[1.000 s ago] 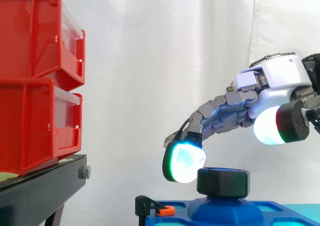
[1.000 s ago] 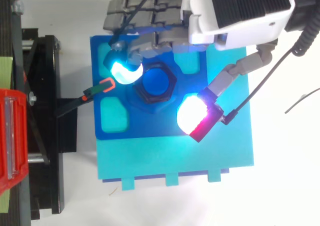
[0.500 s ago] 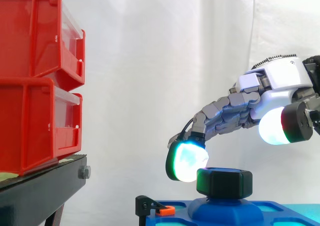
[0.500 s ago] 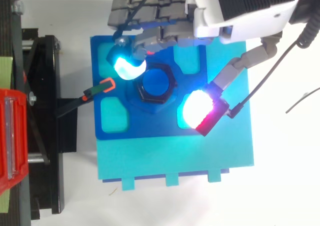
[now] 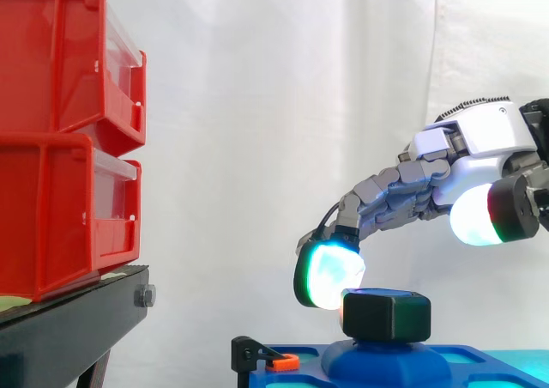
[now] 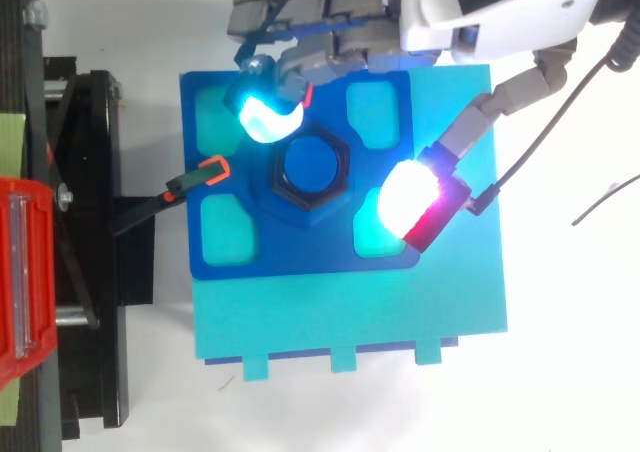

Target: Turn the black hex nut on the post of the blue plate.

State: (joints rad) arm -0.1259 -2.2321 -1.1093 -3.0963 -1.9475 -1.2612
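Note:
The black hex nut (image 6: pixel 340 179) sits on the blue post (image 6: pixel 308 165) in the middle of the blue plate (image 6: pixel 300 254); in the side view the nut (image 5: pixel 386 315) stands on the plate's raised dome. My hand (image 6: pixel 480 2) reaches in over the plate's far side, fingers gently bent. A cyan-glowing fingertip (image 6: pixel 268 117) hangs just beside the nut's upper left corner, also seen as the fingertip (image 5: pixel 330 275) level with the nut's top edge. The white and red thumb pad (image 6: pixel 408 198) stays clear of the nut on its right. Nothing is held.
The blue plate lies on a cyan base (image 6: pixel 350 312). A black clamp with an orange tip (image 6: pixel 200 178) grips the plate's left edge. Two stacked red bins (image 5: pixel 60 148) stand on a black stand (image 5: pixel 69 328) to the left.
The hand has drifted right and slightly back from the clamp side; the cyan fingertip slid along the nut's upper left edge and the thumb swung further right. The nut's faces look slightly turned.

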